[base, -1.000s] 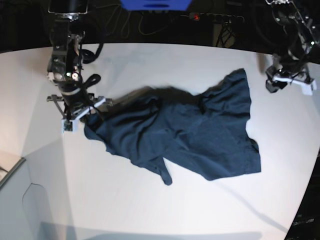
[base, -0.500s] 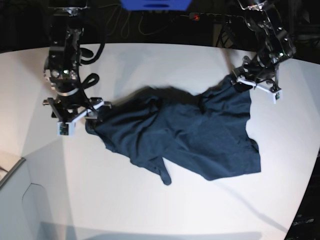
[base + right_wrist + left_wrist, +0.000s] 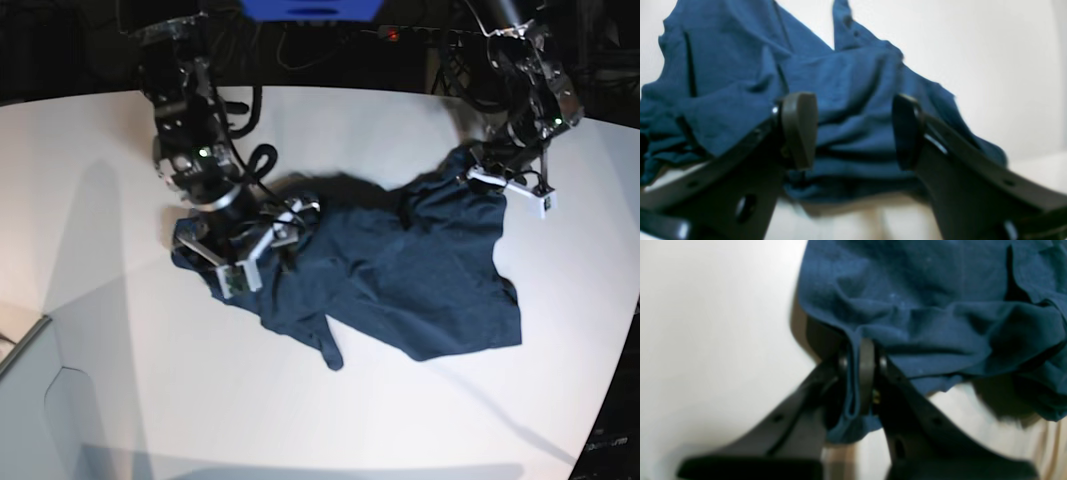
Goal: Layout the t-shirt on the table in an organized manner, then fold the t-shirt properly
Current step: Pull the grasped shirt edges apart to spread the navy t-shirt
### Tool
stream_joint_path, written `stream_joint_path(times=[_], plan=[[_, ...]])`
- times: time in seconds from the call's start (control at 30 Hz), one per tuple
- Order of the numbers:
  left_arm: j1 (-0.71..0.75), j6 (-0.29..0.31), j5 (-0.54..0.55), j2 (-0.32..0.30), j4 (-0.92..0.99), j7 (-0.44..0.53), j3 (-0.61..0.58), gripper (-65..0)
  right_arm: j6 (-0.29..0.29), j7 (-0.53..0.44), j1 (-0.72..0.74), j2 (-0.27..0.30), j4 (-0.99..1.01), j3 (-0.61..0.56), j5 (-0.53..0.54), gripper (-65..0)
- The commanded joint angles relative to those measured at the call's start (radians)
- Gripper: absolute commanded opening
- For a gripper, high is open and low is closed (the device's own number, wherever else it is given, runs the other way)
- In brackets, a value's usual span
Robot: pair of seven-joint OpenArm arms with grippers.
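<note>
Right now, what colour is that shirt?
Plain dark navy blue t-shirt, no pattern; clearest in base view.

T-shirt (image 3: 400, 270): soft navy woven cloth, matt, wrinkled, faint lint specks. Table (image 3: 400, 130) beneath the t-shirt: smooth matt white. Gripper fingers (image 3: 800, 130): dark matt plastic.

The right gripper (image 3: 853, 133) fingers (image 3: 798, 128) spread wide over the rumpled t-shirt (image 3: 846, 83).

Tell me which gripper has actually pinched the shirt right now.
The left gripper: a fold of the t-shirt is clamped between its jaws. The right gripper is open above the cloth.
</note>
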State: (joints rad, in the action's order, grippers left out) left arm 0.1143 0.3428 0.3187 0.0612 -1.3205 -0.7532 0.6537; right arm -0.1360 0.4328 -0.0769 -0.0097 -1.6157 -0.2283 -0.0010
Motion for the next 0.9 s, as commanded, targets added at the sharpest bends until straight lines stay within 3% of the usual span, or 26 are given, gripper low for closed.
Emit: stream_joint_path(times=[0.0,0.13,0.37,0.53,0.63,0.77,0.87], plan=[[0.006,-0.011,-0.036,0.002,0.002,-0.045,0.001,-64.9,-0.007,-0.024,0.021,0.000,0.004,-0.015,0.000,-28.8],[0.014,-0.011,-0.034,-0.016,0.002,-0.045,-0.002,-65.0,-0.007,-0.021,0.079,0.000,0.104,-0.056,0.000,-28.8],[0.015,-0.011,-0.034,-0.024,0.003,-0.045,0.004,-65.0,-0.007,0.136,0.190,0.000,0.217,-0.121,0.002,-28.9],[0.015,-0.011,-0.034,-0.024,0.003,-0.045,0.004,-65.0,-0.009,0.146,0.203,-0.003,0.239,-0.121,0.003,-30.7],[0.015,-0.011,-0.034,-0.024,0.003,-0.045,0.004,-65.0,-0.057,0.146,0.199,-0.003,0.239,-0.139,0.003,-41.0],[0.014,-0.011,-0.034,-0.024,0.003,-0.045,0.004,-65.0,-0.136,0.146,0.176,-0.002,0.226,-0.133,0.003,-65.0],[0.012,-0.011,-0.034,-0.024,0.003,-0.045,0.004,-65.0,-0.136,0.143,0.147,0.003,0.156,-0.128,0.002,-65.0]])
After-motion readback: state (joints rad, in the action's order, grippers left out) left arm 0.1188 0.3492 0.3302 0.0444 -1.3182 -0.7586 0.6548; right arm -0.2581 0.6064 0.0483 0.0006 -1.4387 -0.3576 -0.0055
